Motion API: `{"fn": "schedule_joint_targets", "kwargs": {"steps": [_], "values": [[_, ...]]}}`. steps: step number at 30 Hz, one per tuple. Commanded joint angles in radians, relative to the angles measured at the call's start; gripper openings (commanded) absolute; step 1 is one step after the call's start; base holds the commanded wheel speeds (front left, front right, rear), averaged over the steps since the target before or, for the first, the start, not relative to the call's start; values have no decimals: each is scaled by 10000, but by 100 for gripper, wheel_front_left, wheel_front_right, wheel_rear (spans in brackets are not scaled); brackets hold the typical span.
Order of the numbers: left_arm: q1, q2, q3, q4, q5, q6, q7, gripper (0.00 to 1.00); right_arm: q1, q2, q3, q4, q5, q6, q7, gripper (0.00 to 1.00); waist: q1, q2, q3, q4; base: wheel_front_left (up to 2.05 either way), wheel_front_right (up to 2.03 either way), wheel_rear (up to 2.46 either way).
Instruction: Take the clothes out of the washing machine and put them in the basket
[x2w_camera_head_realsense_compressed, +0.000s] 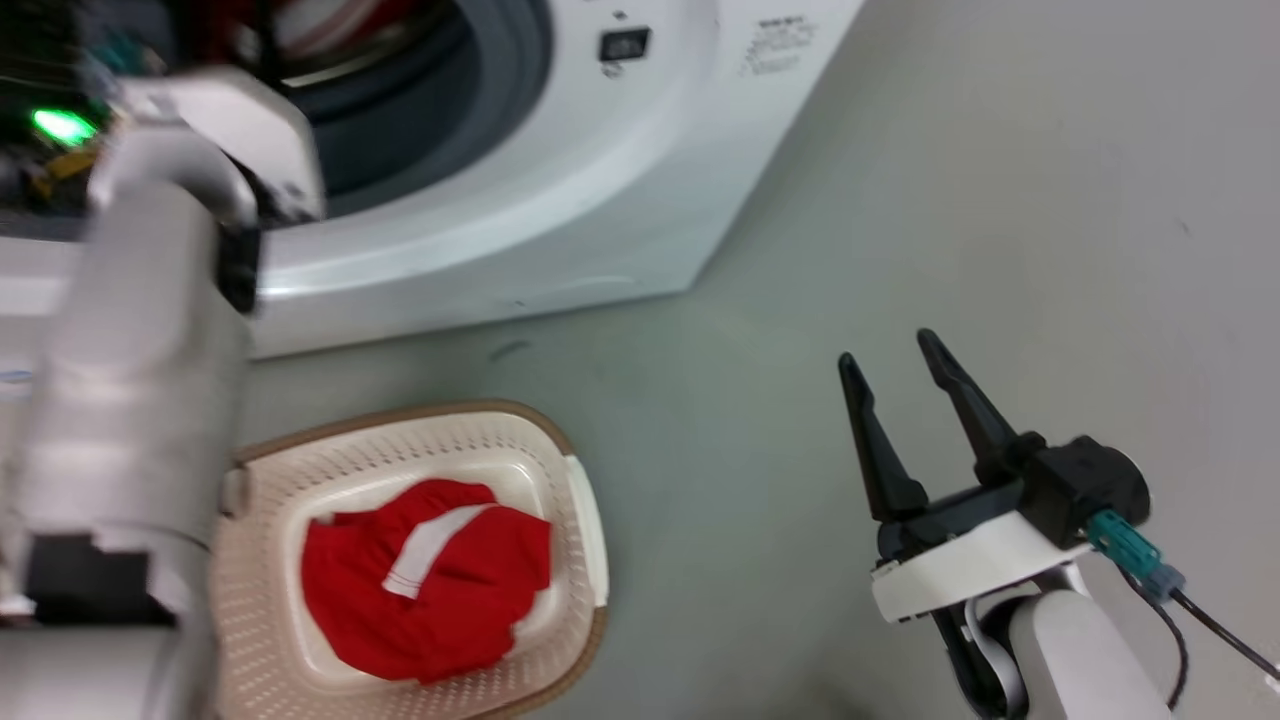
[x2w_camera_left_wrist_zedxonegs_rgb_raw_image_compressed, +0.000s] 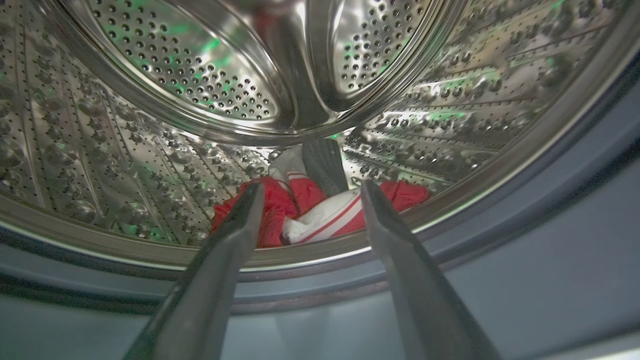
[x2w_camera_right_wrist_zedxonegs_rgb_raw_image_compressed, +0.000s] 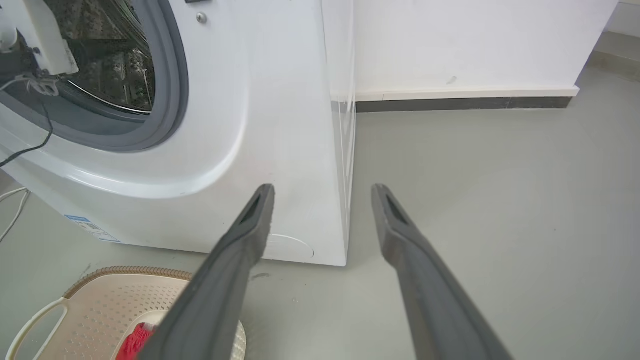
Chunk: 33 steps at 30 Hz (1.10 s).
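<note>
Red-and-white clothes (x2w_camera_left_wrist_zedxonegs_rgb_raw_image_compressed: 320, 212) lie bunched at the bottom of the drum (x2w_camera_left_wrist_zedxonegs_rgb_raw_image_compressed: 200, 75), just behind its front lip. Another red jersey (x2w_camera_head_realsense_compressed: 430, 590) w/ white stripe sits mid-basket (x2w_camera_head_realsense_compressed: 400, 415), so approx. half done. The left gripper (x2w_camera_left_wrist_zedxonegs_rgb_raw_image_compressed: 311, 186) points into the drum, fingers spread, nothing between them, clear of the fabric; prob. lining up to straddle the bundle. The right gripper (x2w_camera_head_realsense_compressed: 888, 348) hangs over the floor (x2w_camera_head_realsense_compressed: 1000, 250) beside the washing machine (x2w_camera_head_realsense_compressed: 600, 200), fingers spread & empty, likely parked out of the way. Left wrist view gives the drum load in full. Head view gives a mere red glimpse there, but the basket's contents whole.
</note>
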Motion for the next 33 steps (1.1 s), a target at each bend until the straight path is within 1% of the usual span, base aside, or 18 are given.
{"fn": "schedule_joint_targets", "kwargs": {"steps": [1, 5, 11, 18, 22, 25, 29, 30, 31, 32, 33], "values": [[-511, 305, -66, 237, 131, -41, 243, 100, -287, 28, 118, 83, 164, -7, -77, 100, -1, -1, 832, -738, 0, 0, 0], [-1693, 940, -402, 947, 525, -141, 1157, 100, -634, 27, 396, 235, 527, -7, -104, 100, -1, -1, 1461, -1204, 0, 0, 0], [-3140, 1757, -744, 1782, 939, -252, 2851, 100, -1006, 28, 696, 73, 1069, -7, -103, 100, -1, -1, 2228, -1794, 0, 0, 0], [-4447, 2596, -990, 2348, 1177, -306, 5015, 100, -1178, 27, 1027, 15, 1469, -7, -102, 100, -1, -1, 2730, -2307, 0, 0, 0], [-5037, 2858, -1083, 2474, 1251, -286, 6307, 100, -1164, 29, 1152, 22, 1582, -7, -103, 100, -1, -1, 2904, -2447, 0, 0, 0], [-5313, 2952, -1151, 2557, 1255, -324, 7300, 100, -1209, 27, 1240, 12, 1643, -7, -103, 100, -1, -1, 2990, -2504, 0, 0, 0], [-5418, 2973, -1129, 2654, 1140, -251, 8468, 100, -1219, 26, 1416, 8, 1753, -7, -104, 100, -1, -1, 3014, -2571, 0, 0, 0], [-5428, 2980, -1089, 2631, 1068, -198, 8665, 60, -1245, 26, 1451, 8, 1771, -7, -104, 100, -1, -1, 3020, -2587, 0, 0, 0], [-5410, 2988, -1072, 2604, 1047, -159, 8827, 36, -1274, 26, 1481, 9, 1779, -7, -104, 100, -1, -1, 3018, -2599, 0, 0, 0], [-5386, 3008, -1045, 2530, 1008, -68, 8893, 0, -1294, 26, 1511, 15, 1805, -7, -104, 100, -1, -1, 3010, -2611, 0, 0, 0], [-5334, 3039, -1030, 2444, 978, -13, 8932, 0, -1306, 26, 1556, 23, 1851, -7, -104, 100, -1, -1, 2996, -2628, 0, 0, 0]]}}
